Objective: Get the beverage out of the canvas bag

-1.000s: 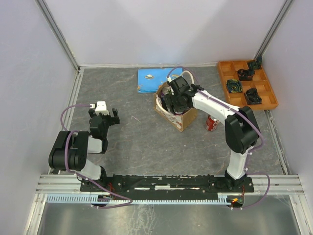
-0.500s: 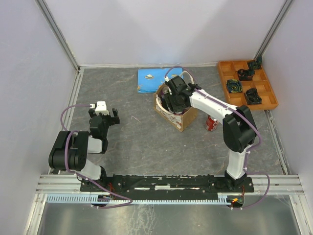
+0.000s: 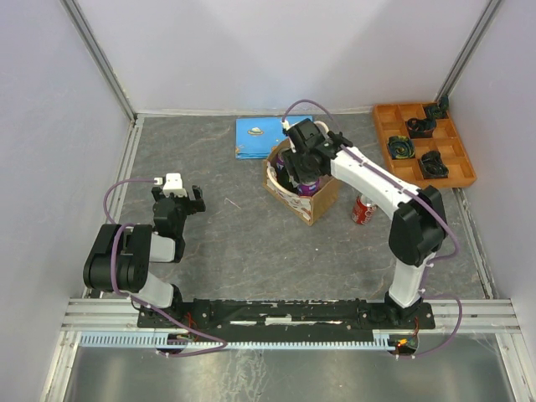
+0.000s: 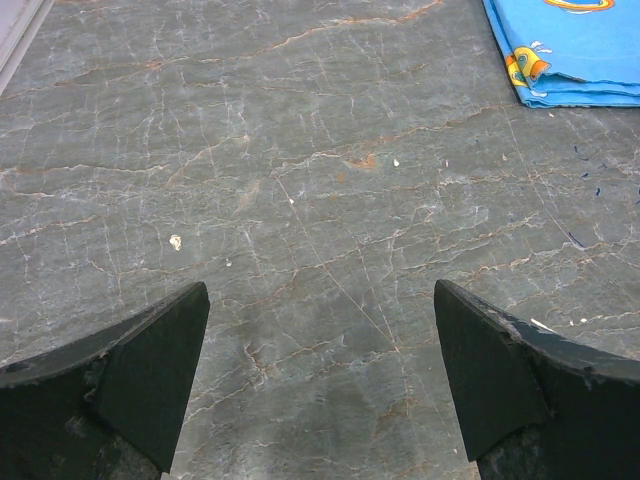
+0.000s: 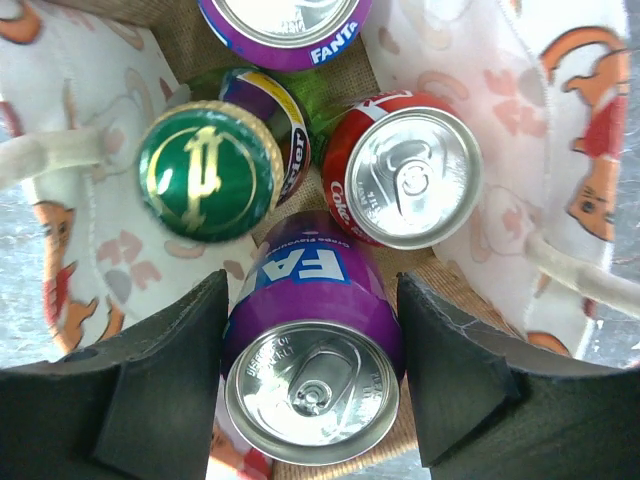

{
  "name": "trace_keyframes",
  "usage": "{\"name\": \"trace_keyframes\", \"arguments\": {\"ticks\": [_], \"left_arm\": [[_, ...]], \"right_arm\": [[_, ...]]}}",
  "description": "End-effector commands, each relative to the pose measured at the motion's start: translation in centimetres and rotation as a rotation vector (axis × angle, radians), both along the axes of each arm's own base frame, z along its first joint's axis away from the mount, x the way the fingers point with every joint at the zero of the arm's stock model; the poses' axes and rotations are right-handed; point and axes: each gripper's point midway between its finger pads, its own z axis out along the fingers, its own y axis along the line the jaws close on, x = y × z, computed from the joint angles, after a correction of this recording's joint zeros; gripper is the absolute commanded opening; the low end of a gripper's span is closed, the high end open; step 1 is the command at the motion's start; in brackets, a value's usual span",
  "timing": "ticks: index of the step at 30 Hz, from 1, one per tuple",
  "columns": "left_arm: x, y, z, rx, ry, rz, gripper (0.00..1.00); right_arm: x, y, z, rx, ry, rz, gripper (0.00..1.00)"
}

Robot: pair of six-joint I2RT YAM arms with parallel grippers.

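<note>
Pale lilac-white panel walls (image 3: pixel 276 50) stand round the grey marbled worktop (image 3: pixel 243 243) from nine to three o'clock; silver aluminium rails (image 3: pixel 100 311) at six.

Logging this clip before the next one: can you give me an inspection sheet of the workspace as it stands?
Surface: grey marbled tabletop.
Job's things: tan canvas bag with cream handles, upright; inside it a purple Fanta can, a second purple can, a red Coca-Cola can, a green-capped bottle.
Clutter: flat blue cloth behind bag; red can standing right of bag; orange compartment tray holding dark parts.
Grippers: right gripper closed on the purple Fanta can; left gripper open, over bare table.
Cables: purple cables along both arms.
Surroundings: white walls.
</note>
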Motion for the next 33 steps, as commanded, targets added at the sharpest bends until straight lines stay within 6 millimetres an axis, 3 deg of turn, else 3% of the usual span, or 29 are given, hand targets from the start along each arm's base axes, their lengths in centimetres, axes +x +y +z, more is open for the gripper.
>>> {"name": "trace_keyframes", "arguments": {"ticks": [1,11,17,21,27,30,33], "left_arm": [[0.6,0.6,1.7,0.004,-0.067,0.027,0.99],[0.6,0.5,1.6,0.004,-0.066,0.026,0.99],[0.6,0.5,1.6,0.004,-0.065,0.026,0.99],[0.6,0.6,1.7,0.004,-0.067,0.028,0.99],[0.6,0.5,1.7,0.004,-0.066,0.027,0.99],[0.6,0.5,1.6,0.004,-0.064,0.026,0.99],[0.6,0.5,1.7,0.004,-0.066,0.026,0.99]], "right_arm": [[1.8,0.4,9.2,0.098,-0.228,-0.010,0.00],[0.9,-0.6,15.9,0.152,-0.364,-0.039,0.00],[-0.2,-2.7,21.8,0.191,-0.505,-0.094,0.00],[-1.0,-4.4,24.2,0.189,-0.565,-0.137,0.00],[-3.2,-7.3,25.1,0.139,-0.554,-0.199,0.00],[-4.6,-8.2,22.9,0.110,-0.494,-0.207,0.00],[-6.1,-7.7,20.0,0.136,-0.407,-0.186,0.00]]}}
